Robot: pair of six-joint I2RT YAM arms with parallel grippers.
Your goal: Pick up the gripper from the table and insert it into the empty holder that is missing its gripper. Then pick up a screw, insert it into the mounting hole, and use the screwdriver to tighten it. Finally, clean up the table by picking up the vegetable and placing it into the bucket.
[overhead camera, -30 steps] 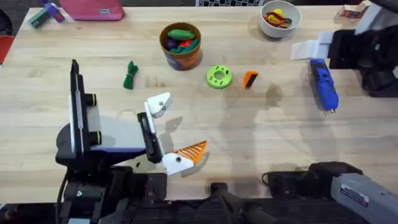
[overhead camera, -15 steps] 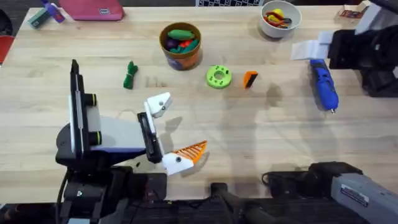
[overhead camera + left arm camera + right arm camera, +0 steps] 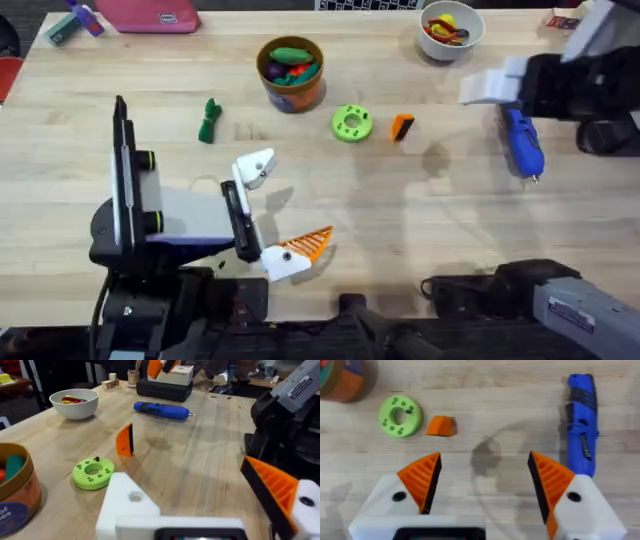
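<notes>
The orange gripper pad (image 3: 402,127) (image 3: 125,440) (image 3: 440,426) lies on the table next to a green disc (image 3: 351,123). My left gripper (image 3: 275,210) (image 3: 200,500) rests open at the near left. Its far finger is the bare white empty holder (image 3: 255,168) (image 3: 127,505), and the other finger carries an orange pad. My right gripper (image 3: 492,88) (image 3: 485,480) hangs open above the table at the far right, near the rear end of the blue screwdriver (image 3: 522,142) (image 3: 582,420). A dark green vegetable (image 3: 208,120) lies left of the orange-brown bucket (image 3: 291,72). A small dark screw (image 3: 409,408) sits on the disc.
A white bowl (image 3: 451,28) with red and yellow bits stands at the far right. The bucket holds several toy pieces. A pink case (image 3: 150,15) lies at the far left edge. Bare wood stretches between the disc and my left gripper.
My right arm has shifted slightly left, its white fingers still out over the table near the screwdriver's rear end. The left arm and the table's objects have not moved.
</notes>
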